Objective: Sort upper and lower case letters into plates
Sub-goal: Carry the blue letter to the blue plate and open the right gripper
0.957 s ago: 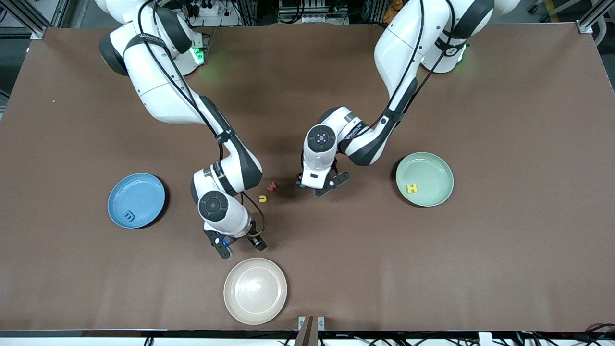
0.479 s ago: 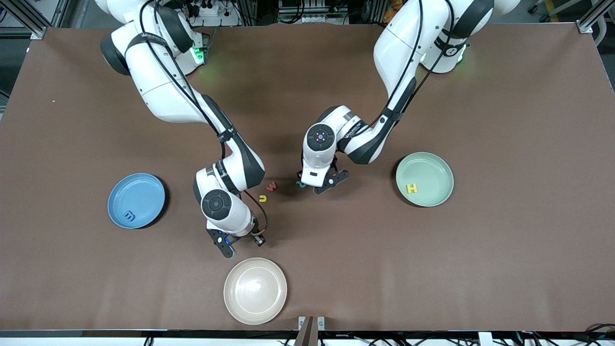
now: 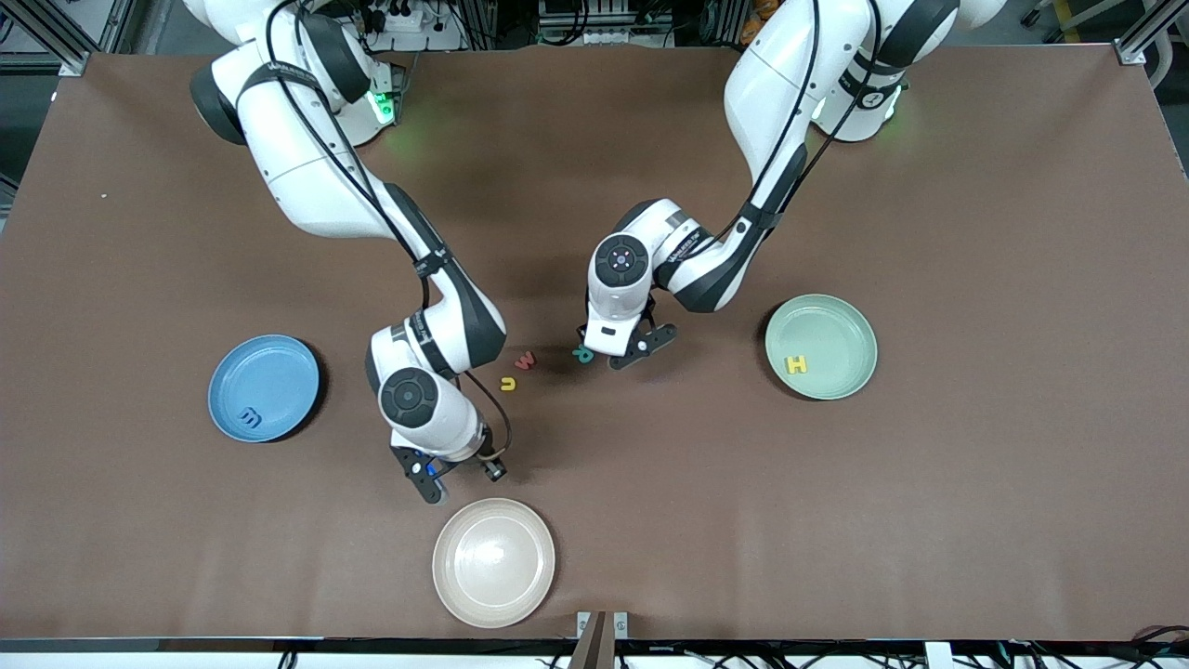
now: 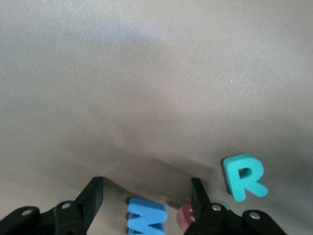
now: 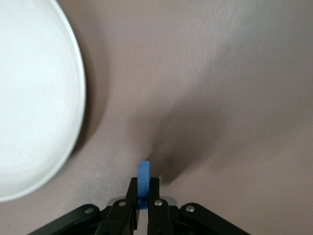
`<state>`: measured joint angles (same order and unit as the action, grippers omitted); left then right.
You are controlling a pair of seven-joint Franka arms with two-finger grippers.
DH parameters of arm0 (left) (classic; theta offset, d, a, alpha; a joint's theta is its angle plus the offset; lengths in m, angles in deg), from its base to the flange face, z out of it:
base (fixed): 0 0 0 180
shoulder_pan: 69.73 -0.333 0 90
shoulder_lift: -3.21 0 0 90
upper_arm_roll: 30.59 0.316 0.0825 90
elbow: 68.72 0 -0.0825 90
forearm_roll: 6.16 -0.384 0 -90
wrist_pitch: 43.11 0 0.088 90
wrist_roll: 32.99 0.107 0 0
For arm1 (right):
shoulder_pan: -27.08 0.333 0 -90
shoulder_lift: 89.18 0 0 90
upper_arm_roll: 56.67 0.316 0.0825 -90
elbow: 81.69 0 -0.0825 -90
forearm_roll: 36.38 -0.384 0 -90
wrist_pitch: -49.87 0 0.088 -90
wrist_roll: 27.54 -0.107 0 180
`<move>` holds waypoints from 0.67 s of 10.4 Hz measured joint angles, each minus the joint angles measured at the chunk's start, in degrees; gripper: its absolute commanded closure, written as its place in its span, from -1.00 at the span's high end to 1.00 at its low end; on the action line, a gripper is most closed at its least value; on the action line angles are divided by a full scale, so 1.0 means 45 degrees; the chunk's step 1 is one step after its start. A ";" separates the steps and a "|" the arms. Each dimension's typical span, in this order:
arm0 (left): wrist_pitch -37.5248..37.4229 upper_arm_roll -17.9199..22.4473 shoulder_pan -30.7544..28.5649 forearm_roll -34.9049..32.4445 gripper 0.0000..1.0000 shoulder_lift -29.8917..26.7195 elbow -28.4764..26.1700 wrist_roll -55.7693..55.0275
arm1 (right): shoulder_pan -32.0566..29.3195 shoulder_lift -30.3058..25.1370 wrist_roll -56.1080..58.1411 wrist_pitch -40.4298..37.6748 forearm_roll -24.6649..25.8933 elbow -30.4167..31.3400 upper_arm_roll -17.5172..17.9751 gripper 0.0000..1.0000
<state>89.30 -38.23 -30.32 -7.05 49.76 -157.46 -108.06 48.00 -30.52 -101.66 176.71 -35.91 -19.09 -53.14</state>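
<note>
The small bright blue flat foam letter (image 5: 144, 182) pinched edge-on in the right tool (image 5: 142, 205) is showing only its thin edge in the right wrist view, so its shape is staying unreadable. In the front view the right arm's wrist is covering it almost wholly.

The light blue foam letter W (image 4: 146, 221) is being cropped by the left wrist picture's lower edge (only its upper part is showing). Beside it, a pink-red foam piece (image 4: 185, 219) is lying half hidden by one black finger (image 4: 200, 197) of the left tool (image 4: 146, 196); its letter cannot be told.

The cream-white round plate (image 5: 34, 98) is running off the right wrist picture's edge.
</note>
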 measured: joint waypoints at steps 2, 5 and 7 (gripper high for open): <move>-0.0001 -0.0088 0.0013 0.0000 0.58 -0.0012 -0.0033 -0.0075 | -0.0487 -0.0417 0.0837 -0.0843 -0.0003 -0.0006 -0.0002 -1.00; 0.0004 -0.0085 -0.0055 0.0000 0.57 -0.0015 -0.0026 -0.0075 | -0.1119 -0.1157 0.2302 -0.1432 -0.0004 0.0938 -0.0008 -1.00; 0.0044 -0.0078 -0.0294 0.0002 0.55 -0.0015 0.0069 -0.0077 | -0.1682 -0.2199 0.3698 -0.1313 -0.0003 0.2731 -0.0023 -1.00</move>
<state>89.49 -38.58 -31.65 -7.04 49.70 -157.15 -108.41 40.43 -40.42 -85.02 170.80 -35.92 -6.81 -53.24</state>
